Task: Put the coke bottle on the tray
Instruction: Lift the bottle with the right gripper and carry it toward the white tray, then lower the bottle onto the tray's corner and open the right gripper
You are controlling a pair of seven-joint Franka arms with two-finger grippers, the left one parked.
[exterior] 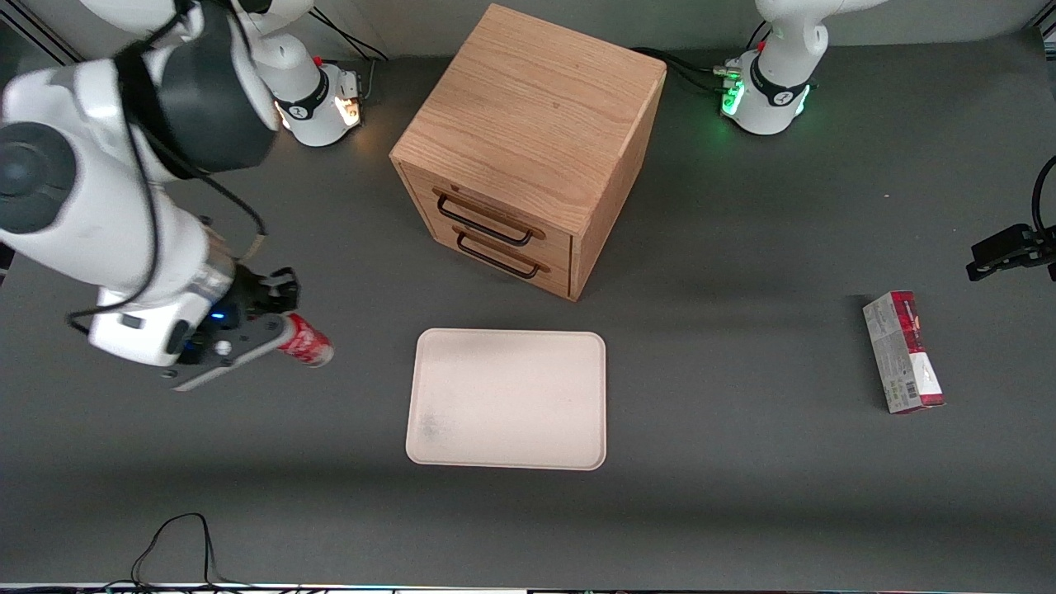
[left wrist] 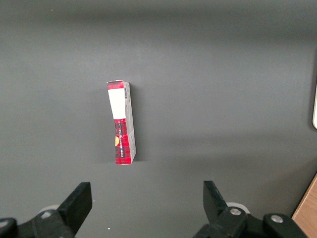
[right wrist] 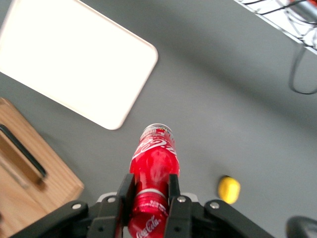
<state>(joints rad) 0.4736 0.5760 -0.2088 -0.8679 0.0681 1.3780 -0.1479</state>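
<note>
Carry step judged in hand: coke bottle [exterior: 305, 340] clamped in the gripper [exterior: 276, 330] above the table, tray [exterior: 507, 399] at its 3 o'clock in the front view, sideways move then lowering needed

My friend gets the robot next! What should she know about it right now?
Gripper: shut on the coke bottle, held tilted above the table toward the working arm's end, beside the tray.
Tray: nothing on it, in front of the wooden drawer cabinet.
Done: bottle picked up.
Left: carry it over the tray, set it down, let go.
Also there: a red-and-grey carton toward the parked arm's end, and a small yellow thing on the table near the bottle.
</note>
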